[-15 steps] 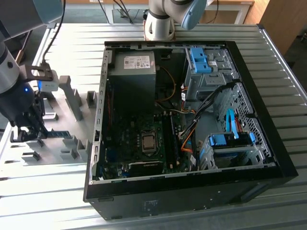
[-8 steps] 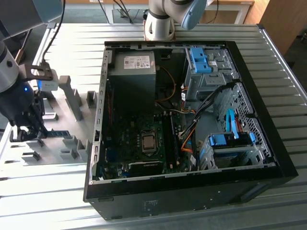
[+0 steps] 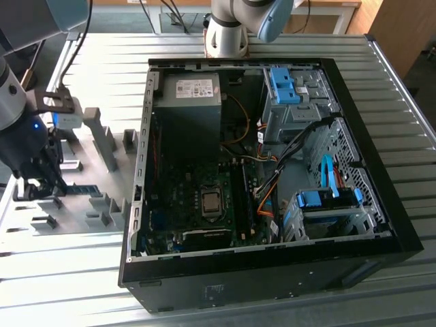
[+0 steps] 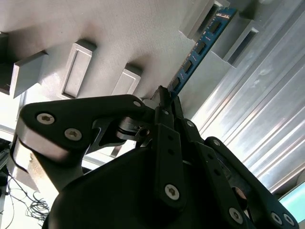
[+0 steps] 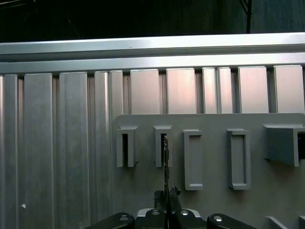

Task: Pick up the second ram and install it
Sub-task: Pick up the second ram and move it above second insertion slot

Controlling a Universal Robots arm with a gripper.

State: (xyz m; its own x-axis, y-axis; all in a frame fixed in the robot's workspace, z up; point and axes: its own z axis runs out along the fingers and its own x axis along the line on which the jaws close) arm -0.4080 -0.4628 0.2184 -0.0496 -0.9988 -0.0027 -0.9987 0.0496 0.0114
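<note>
The second ram (image 4: 200, 45) is a thin blue board with dark chips. Its far end is free above the slotted grey holders (image 4: 202, 16) on the fixture plate. My gripper (image 4: 165, 98) is shut on its near end. The first wrist view shows the ram (image 5: 165, 160) edge-on, running from the gripper (image 5: 167, 198), its far end in front of a holder slot (image 5: 162, 143). In the exterior view, the gripper (image 3: 42, 182) hangs over the grey fixture plate (image 3: 82, 208) at that view's left, with the blue ram (image 3: 79, 185) beside it. The open computer case (image 3: 381, 242) lies to that view's right, with memory slots (image 3: 240, 194) on its board.
Grey blocks and slotted holders (image 3: 103, 139) stand up from the fixture plate around the gripper. The case holds a power supply (image 3: 187, 109), loose cables (image 3: 272, 184) and blue drive brackets (image 3: 327, 199). Another arm's base (image 3: 228, 34) stands behind the case on the ribbed aluminium table (image 3: 68, 279).
</note>
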